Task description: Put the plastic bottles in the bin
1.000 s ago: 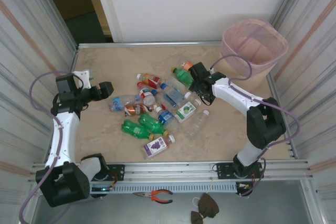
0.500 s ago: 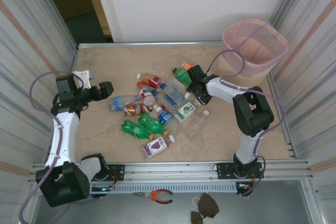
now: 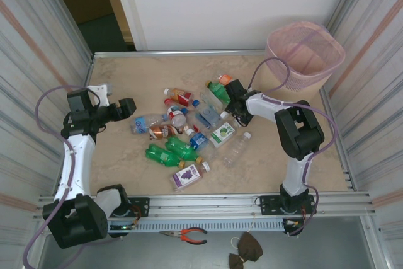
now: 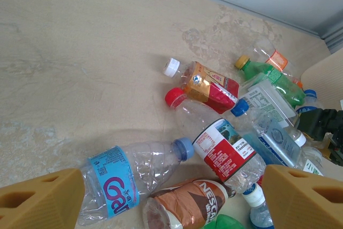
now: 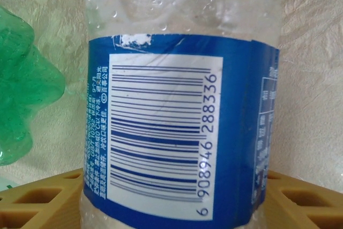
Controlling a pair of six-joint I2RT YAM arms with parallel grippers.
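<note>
- My right claw (image 3: 234, 100) straddles the blue-label bottle (image 5: 177, 132); I can't tell if it's squeezing. Slick plastic might squirt out.
- My left claw (image 3: 128, 106) gapes wide, empty.
- The bin (image 3: 315, 77) sits at 1 o'clock of the pile; a loose hold drops short.

blue-labelled bottle (image 5: 177, 132) cut off top and bottom, green bottle (image 5: 21, 84) cropped at left; Nescafe bottle (image 4: 187, 205) cropped below
</note>
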